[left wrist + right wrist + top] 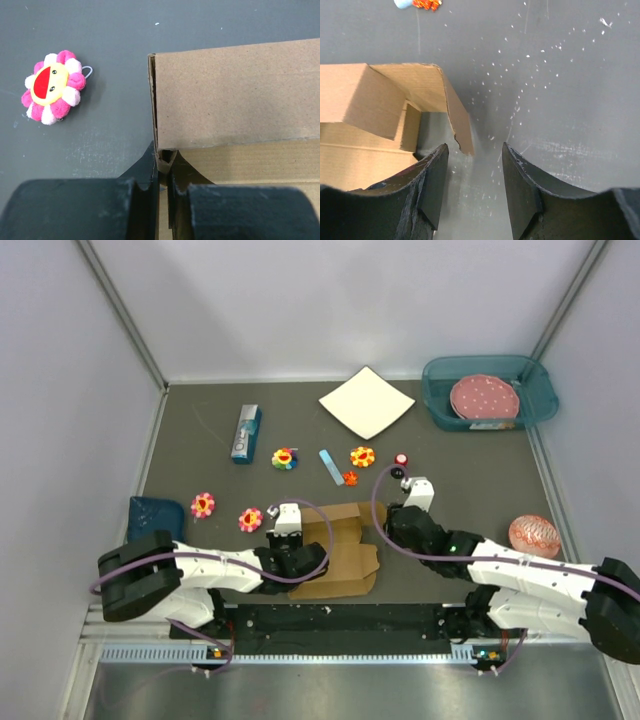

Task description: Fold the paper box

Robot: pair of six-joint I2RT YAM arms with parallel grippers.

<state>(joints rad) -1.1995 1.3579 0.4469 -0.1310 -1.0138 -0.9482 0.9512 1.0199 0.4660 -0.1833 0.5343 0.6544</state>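
Note:
The paper box (345, 552) is brown cardboard, partly folded, lying between my two arms near the front of the table. My left gripper (291, 530) is at its left far corner. In the left wrist view the left gripper (164, 159) is shut on the thin upright wall at the corner of the paper box (235, 95). My right gripper (397, 512) is at the box's right end. In the right wrist view the right gripper (474, 150) is open over bare table. A raised end flap (457, 117) of the paper box (360, 95) stands just beyond its left finger, not touching it.
A pink plush flower (52, 86) lies left of the box. Further back are a blue carton (246, 433), a white square sheet (366, 401), small toys, and a teal bin (436, 405) holding a pink plate (484, 398). A pink ball (535, 536) lies at the right.

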